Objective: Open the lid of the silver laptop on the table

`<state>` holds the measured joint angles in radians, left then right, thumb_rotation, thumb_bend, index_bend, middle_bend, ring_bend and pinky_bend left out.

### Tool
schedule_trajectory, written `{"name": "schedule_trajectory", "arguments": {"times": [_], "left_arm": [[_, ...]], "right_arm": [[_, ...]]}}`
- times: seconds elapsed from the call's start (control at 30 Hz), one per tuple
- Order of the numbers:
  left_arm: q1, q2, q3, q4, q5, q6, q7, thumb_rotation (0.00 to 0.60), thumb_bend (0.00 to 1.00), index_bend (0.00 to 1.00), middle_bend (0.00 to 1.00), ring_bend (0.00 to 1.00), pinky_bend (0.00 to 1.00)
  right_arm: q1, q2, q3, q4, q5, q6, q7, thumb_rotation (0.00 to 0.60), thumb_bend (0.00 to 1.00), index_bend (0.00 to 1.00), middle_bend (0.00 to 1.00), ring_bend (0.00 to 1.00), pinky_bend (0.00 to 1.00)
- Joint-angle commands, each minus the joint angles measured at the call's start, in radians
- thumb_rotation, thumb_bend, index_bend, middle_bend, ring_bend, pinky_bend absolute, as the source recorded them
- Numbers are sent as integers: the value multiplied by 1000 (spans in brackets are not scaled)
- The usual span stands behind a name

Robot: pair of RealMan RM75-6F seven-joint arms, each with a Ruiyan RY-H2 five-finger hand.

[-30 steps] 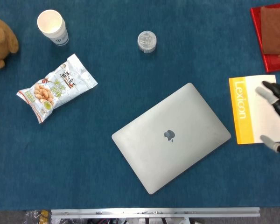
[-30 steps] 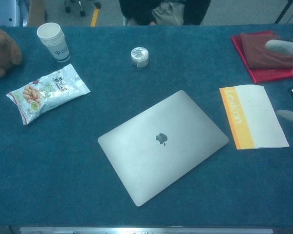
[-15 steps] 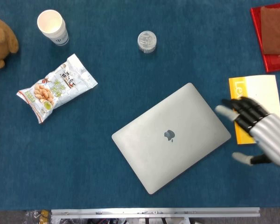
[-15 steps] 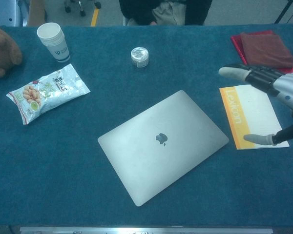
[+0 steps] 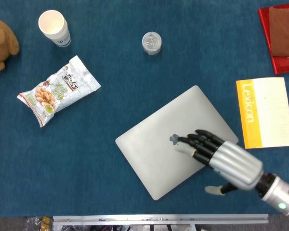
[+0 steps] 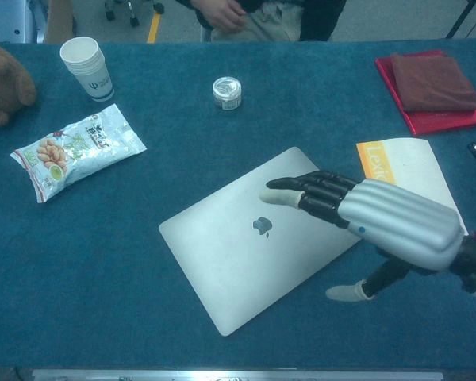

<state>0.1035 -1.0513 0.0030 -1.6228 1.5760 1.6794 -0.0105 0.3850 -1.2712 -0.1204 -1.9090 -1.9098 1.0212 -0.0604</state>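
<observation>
The silver laptop (image 5: 151, 147) (image 6: 222, 254) lies closed and turned at an angle in the middle of the blue table. My right hand (image 5: 224, 159) (image 6: 381, 218) reaches in from the right above the lid's right half. Its fingers (image 5: 192, 142) are stretched out flat, with the tips near the logo. The thumb (image 5: 214, 190) (image 6: 345, 293) is spread apart, off the laptop's near right edge. The hand holds nothing, and I cannot tell whether it touches the lid. My left hand shows in neither view.
A yellow and white Lexicon book (image 5: 265, 113) lies right of the laptop, with a red box (image 5: 279, 36) holding a brown cloth behind it. A small tin (image 5: 151, 42), paper cup (image 5: 54, 26), snack bag (image 5: 58, 90) and brown plush toy (image 5: 0, 43) lie at the back and left.
My right hand has moved left from over the Lexicon book to above the laptop's lid. The laptop has stayed closed and in place.
</observation>
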Motion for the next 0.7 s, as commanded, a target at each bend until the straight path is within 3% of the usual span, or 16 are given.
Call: {"name": "schedule_trajectory", "arguments": {"times": [0.03, 0.3, 0.7], "left_arm": [[1, -2, -1, 4, -4, 0, -4, 600, 105, 19, 0, 0, 20], [7, -4, -2, 27, -11, 4, -24, 600, 105, 19, 0, 0, 20], [21, -18, -6, 90, -37, 6, -80, 600, 105, 19, 0, 0, 20]], "right_arm": [[13, -43, -1, 10, 13, -28, -47, 600, 81, 0, 3, 0, 60], [29, -130, -20, 42, 38, -87, -141, 600, 80, 0, 0, 0, 60], [21, -298, -37, 189, 66, -110, -277, 600, 82, 0, 0, 0, 60]]}}
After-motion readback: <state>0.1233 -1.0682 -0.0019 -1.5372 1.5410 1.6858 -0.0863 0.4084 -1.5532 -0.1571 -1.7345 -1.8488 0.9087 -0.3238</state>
